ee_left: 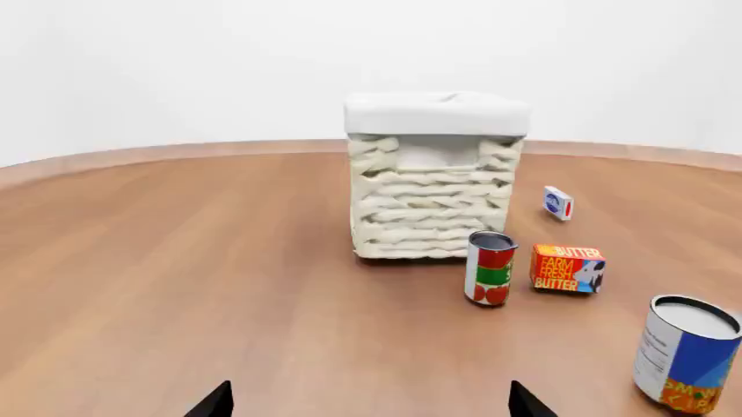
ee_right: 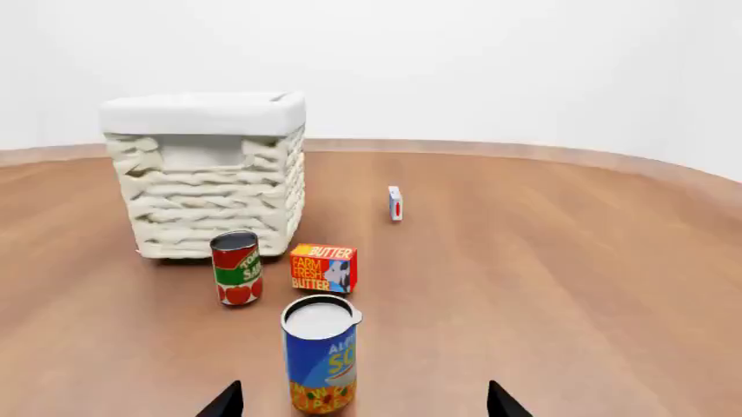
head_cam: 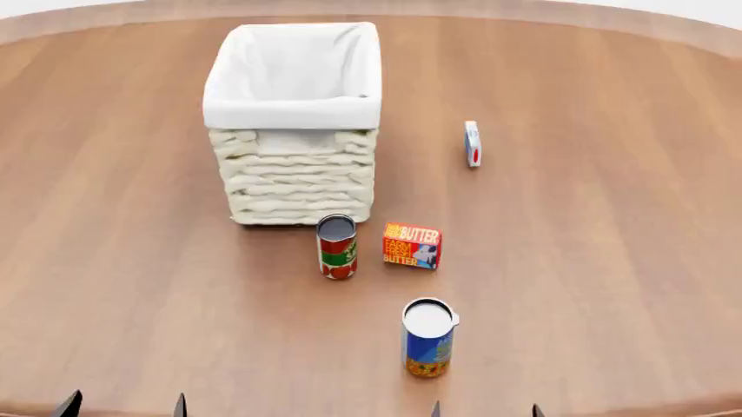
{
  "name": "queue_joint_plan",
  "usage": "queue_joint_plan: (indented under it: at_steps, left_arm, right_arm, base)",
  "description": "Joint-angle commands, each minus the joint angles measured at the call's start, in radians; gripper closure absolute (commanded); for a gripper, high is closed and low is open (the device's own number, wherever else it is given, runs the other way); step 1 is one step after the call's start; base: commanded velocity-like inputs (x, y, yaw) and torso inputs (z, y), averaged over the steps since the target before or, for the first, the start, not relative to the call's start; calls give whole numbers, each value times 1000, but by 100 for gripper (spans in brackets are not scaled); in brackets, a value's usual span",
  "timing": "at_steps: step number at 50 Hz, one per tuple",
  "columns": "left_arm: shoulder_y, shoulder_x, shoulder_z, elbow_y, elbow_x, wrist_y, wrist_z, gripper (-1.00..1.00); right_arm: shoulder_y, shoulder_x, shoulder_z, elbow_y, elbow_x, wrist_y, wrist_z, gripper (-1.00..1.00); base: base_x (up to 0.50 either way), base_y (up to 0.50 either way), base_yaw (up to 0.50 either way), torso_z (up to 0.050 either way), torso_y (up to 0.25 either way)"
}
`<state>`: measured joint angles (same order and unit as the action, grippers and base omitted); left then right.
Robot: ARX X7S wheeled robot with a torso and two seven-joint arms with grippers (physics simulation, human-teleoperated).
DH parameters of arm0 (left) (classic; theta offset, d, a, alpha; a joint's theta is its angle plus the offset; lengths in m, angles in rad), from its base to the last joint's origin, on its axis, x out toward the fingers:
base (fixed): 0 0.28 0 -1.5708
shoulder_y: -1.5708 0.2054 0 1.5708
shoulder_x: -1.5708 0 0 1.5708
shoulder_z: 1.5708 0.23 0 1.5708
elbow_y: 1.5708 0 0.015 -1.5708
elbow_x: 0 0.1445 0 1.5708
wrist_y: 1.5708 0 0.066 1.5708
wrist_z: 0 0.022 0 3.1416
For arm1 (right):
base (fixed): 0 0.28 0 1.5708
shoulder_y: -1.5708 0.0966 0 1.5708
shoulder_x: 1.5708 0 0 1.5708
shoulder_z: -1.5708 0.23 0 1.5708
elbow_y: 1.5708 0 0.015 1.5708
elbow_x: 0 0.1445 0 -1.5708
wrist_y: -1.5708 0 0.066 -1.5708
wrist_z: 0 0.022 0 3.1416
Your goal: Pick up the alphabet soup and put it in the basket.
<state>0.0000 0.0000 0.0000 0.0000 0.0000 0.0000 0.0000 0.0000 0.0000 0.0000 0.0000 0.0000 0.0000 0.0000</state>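
The alphabet soup point(head_cam: 427, 343) is a blue-labelled can with an orange band and a pale top, upright on the wooden table near its front edge. In the right wrist view the alphabet soup point(ee_right: 321, 356) stands close ahead, a little to one side of the midline between the fingertips of my open right gripper point(ee_right: 365, 404). My left gripper point(ee_left: 371, 405) is also open and holds nothing, and the soup point(ee_left: 686, 356) is off to its side. The cream wicker basket point(head_cam: 292, 113), lined with white cloth, stands farther back. Only the fingertips of both grippers show, low in the head view.
A red-and-green can point(head_cam: 336, 248) with a dark top stands just in front of the basket. An orange butter box point(head_cam: 412, 246) lies beside it. A small white-and-blue box point(head_cam: 472, 143) stands on edge at the back right. The round table's far rim point(head_cam: 649, 22) curves behind.
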Motion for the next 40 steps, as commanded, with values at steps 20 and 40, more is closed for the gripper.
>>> queue_joint_plan:
  at_steps: [20,40]
  left_arm:
    - [73,-65,126,585,62,-329,-107,-100]
    - [51,-87,244,861,139,-533,-140,-100]
  right_arm:
    - [-38,96,-59,-472,145,235,76,-100]
    - [-29,141,-47,-719,227,406,122,-100]
  base:
    - [0,0,0,0,0]
    - [0,0,0,0,0]
